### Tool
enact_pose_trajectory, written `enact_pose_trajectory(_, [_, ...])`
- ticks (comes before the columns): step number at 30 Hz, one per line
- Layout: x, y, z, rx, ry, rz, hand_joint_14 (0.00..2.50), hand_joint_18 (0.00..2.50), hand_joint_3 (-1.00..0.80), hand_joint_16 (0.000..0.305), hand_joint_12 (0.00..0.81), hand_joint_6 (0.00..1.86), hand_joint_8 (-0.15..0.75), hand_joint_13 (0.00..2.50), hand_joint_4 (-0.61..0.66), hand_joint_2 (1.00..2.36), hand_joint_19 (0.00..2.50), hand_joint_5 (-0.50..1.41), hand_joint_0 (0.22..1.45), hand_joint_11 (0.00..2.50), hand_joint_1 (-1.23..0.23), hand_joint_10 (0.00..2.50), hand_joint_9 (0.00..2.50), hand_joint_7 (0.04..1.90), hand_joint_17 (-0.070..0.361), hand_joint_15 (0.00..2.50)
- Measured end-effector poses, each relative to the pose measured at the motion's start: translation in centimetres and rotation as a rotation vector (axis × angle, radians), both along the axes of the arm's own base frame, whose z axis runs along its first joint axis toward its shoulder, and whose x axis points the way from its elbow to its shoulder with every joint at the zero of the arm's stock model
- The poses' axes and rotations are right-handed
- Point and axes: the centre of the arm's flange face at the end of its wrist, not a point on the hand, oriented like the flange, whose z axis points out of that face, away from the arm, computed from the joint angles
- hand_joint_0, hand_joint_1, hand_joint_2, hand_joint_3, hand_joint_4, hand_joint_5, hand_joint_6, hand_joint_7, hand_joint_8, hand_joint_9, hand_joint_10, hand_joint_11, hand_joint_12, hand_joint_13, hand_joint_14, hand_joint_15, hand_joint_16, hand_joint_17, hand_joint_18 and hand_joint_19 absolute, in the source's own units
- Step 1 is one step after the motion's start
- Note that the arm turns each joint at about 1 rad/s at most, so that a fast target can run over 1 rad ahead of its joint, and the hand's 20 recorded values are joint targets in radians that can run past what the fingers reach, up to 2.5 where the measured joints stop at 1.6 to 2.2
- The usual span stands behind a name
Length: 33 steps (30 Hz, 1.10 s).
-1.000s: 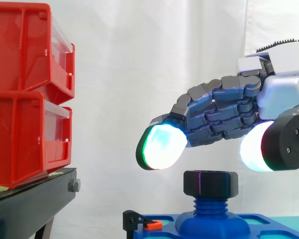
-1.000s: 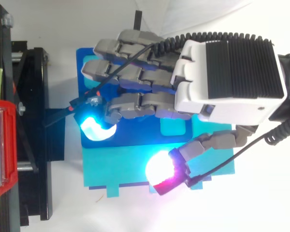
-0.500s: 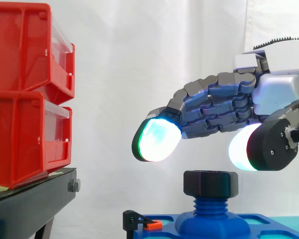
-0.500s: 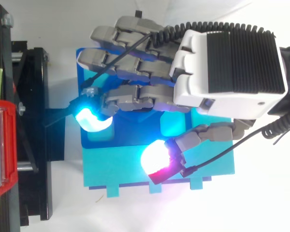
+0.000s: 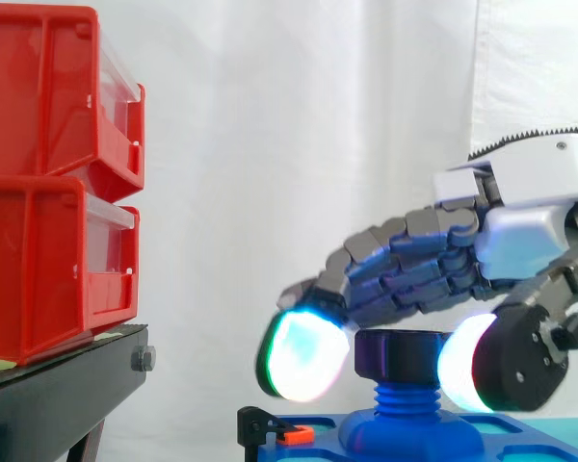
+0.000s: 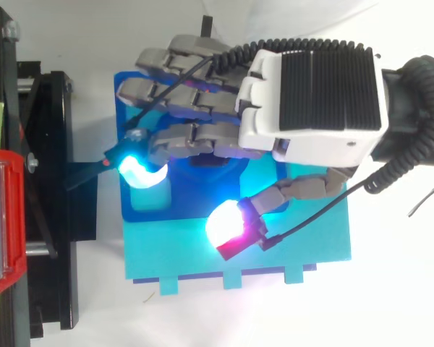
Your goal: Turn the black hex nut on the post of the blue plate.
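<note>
Both sides of the black hex nut point(image 5: 405, 354) are flanked by the hand's point(image 5: 520, 231) slack, unclosed fingers point(image 5: 303, 358); next they should pinch and twist.

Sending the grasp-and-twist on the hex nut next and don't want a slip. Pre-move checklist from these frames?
1. Black hex nut on the threaded post: ok, it sits at the top of the thread.
2. Hand over the nut: ok, pads level with it, one on each side in the side view.
3. Grip on the nut: not ok, fingers relaxed. The top view puts the thumb pad off the post.
4. Blue plate level: ok.
5. Black-and-orange clamp clear of the pad above it: ok.
6. Red bins clear: ok, they stand apart to the left.
</note>
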Motion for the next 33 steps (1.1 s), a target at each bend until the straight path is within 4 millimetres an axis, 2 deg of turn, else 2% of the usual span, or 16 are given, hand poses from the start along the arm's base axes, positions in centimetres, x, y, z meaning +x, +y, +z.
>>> enact_pose_trajectory(14, [-0.1, -0.7, 0.2, -0.001, 0.008, 0.011, 0.0, 0.0, -0.5, 0.051, 0.336, 0.5, 0.16, 0.0, 0.04, 1.0, 0.0, -0.3, 0.45, 0.0, -0.65, 0.0, 0.0, 0.65, 0.114, 0.0])
enact_pose_trajectory(23, [0.6, -0.8, 1.5, -0.012, -0.022, 0.014, 0.0, 0.0, -0.5, 0.051, 0.341, 0.5, 0.166, 0.0, 0.05, 1.0, 0.0, -0.3, 0.45, 0.0, -0.63, 0.0, 0.0, 0.65, 0.116, 0.0])
enact_pose_trajectory(33, [0.6, -0.9, 1.8, -0.01, -0.028, 0.029, 0.0, 0.0, -0.5, 0.054, 0.355, 0.5, 0.182, 0.0, 0.1, 1.0, 0.0, -0.3, 0.42, 0.0, -0.56, 0.0, 0.0, 0.72, 0.121, 0.0])
